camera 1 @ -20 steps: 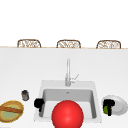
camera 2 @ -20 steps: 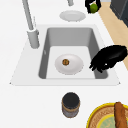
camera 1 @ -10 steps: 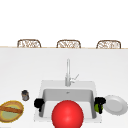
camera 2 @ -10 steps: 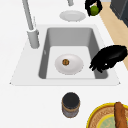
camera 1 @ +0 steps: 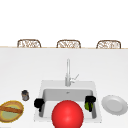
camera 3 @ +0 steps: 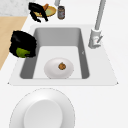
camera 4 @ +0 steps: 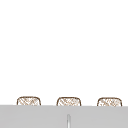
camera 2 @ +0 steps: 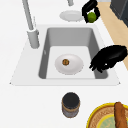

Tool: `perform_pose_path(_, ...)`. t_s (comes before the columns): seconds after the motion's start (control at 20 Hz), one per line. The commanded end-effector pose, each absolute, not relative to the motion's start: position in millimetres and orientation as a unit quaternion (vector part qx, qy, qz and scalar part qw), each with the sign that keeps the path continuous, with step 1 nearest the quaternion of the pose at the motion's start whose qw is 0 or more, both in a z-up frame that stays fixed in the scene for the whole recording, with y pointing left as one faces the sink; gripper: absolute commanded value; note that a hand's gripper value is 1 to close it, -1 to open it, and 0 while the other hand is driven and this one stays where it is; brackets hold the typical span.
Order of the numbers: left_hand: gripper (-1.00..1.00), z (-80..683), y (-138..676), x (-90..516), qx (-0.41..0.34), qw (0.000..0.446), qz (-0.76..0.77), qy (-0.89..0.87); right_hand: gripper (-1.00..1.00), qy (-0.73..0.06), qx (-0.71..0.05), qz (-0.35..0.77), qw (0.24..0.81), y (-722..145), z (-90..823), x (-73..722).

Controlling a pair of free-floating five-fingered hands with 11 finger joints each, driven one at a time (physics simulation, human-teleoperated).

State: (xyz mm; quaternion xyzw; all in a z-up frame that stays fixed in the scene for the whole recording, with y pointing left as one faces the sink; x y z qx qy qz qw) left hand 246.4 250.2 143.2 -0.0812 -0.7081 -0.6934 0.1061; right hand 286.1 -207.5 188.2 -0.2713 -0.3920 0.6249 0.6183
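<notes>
right hand: the black right hand [camera 1: 90,102] hangs over the right rim of the sink, fingers curled round a small round green fruit [camera 1: 87,106]; the left side view has it [camera 2: 89,10] between the basin and the plate.
green fruit: held in the air in that grip, above the sink's right edge, just beside the flat white plate [camera 1: 114,104] on the counter.
left hand: the black left hand [camera 1: 39,103] hovers over the sink's left rim, fingers bent downward and loose, holding nothing [camera 2: 108,58].
sink: a pale grey rectangular basin [camera 2: 71,33] with a tall steel faucet [camera 1: 68,72] behind it; on its floor a white dish [camera 2: 69,64] with a small brown piece [camera 2: 65,61] on it.
counter, left side: a dark round jar [camera 1: 25,95], and near it a yellow-rimmed bowl [camera 1: 11,111] with a brown stick across it.
foreground: a big red ball [camera 1: 67,114] in front of the basin.
</notes>
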Motion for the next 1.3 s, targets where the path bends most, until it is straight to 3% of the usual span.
perform_pose_path(0.0,0.0,143,250,246,-0.081,0.106,-0.693,-0.708,1.0,-0.41,-0.253,0.613,0.626,-182,174,305)
perform_pose_path(0.8,0.0,143,250,246,-0.081,0.106,-0.693,-0.708,1.0,-0.417,-0.247,0.609,0.628,-109,51,399)
perform_pose_path(1.25,0.0,143,250,246,-0.081,0.106,-0.693,-0.708,1.0,-0.423,-0.245,0.605,0.629,-101,-20,404)
